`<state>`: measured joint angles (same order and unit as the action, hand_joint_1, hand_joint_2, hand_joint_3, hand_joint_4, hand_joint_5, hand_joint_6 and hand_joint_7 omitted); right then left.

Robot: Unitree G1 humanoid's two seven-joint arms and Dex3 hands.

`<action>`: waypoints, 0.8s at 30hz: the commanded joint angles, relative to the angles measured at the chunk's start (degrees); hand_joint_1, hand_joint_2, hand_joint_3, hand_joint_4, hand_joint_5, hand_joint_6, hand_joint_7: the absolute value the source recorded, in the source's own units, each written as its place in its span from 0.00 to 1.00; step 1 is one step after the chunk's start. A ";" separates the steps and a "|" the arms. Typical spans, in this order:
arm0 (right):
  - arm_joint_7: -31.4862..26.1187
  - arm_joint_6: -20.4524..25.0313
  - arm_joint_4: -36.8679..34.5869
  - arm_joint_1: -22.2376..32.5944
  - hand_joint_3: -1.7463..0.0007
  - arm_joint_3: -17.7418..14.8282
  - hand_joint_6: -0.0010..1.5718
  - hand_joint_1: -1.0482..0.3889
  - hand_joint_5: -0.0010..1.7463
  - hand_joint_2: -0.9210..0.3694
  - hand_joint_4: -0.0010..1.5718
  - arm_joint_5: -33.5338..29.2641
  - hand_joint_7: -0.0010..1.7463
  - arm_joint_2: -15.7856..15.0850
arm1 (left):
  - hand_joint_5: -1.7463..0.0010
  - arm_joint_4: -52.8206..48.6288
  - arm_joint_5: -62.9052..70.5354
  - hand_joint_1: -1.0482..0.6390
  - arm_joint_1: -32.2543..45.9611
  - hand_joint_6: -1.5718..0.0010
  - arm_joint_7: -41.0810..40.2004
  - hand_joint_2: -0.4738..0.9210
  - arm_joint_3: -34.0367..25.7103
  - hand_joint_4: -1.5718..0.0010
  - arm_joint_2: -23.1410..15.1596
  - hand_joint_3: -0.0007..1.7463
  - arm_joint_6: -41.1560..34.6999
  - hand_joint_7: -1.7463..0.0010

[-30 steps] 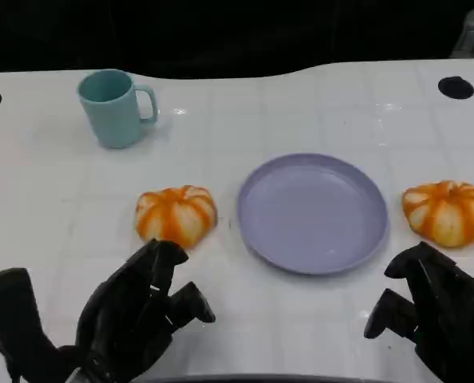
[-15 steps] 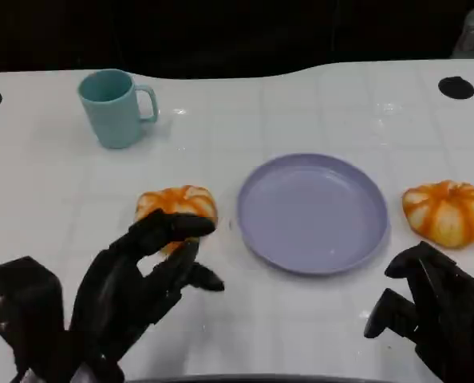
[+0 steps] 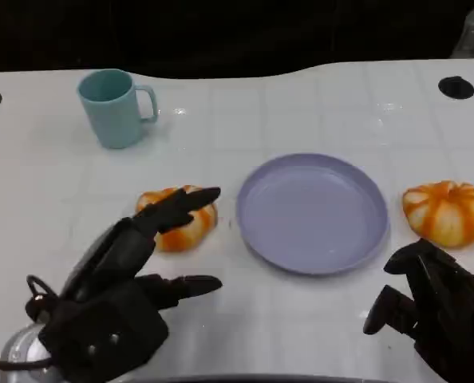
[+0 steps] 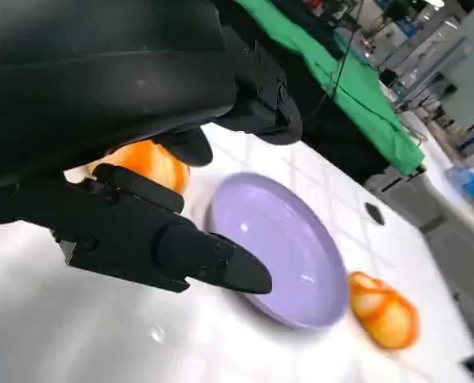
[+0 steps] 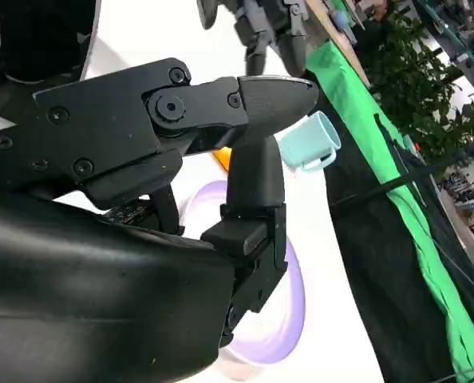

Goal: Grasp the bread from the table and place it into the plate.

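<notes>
Bread, a round orange-and-white striped bun (image 3: 176, 217), sits at nine o'clock beside the lavender plastic plate (image 3: 312, 212); the black left hand (image 3: 121, 283), open and empty, reaches over it from six o'clock.

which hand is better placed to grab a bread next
Left. The left hand is open with fingers reaching over the nearer bread; the right hand sits back from the other bread.
</notes>
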<state>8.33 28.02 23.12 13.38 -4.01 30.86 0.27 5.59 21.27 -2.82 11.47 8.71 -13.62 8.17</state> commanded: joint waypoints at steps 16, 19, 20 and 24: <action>-0.18 0.28 0.40 0.20 0.85 -0.54 0.29 0.37 1.00 0.00 0.39 0.15 0.95 -0.56 | 0.80 -5.54 38.43 0.34 -12.61 0.83 -4.24 0.88 13.07 1.00 -8.02 0.00 -8.37 0.99; -0.12 0.33 0.45 0.29 0.85 -0.62 0.28 0.37 1.00 0.00 0.39 0.22 0.95 -0.64 | 0.79 -8.91 38.51 0.34 -14.70 0.83 -4.18 0.89 14.25 1.00 -7.16 0.00 -9.39 0.99; -0.13 0.40 0.48 0.34 0.85 -0.65 0.29 0.37 1.00 0.00 0.39 0.26 0.95 -0.64 | 0.79 -10.80 38.41 0.34 -15.77 0.83 -4.24 0.90 14.66 1.00 -6.64 0.01 -9.79 0.99; 0.01 0.41 0.66 0.55 0.85 -0.68 0.29 0.37 1.00 0.00 0.39 0.35 0.95 -0.59 | 0.78 -19.10 37.91 0.34 -20.50 0.83 -4.49 0.90 16.22 0.99 -4.67 0.00 -11.02 0.99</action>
<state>8.27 28.46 23.19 13.65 -3.98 30.80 0.25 -8.95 59.54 -19.96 7.18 24.14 -18.94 -1.66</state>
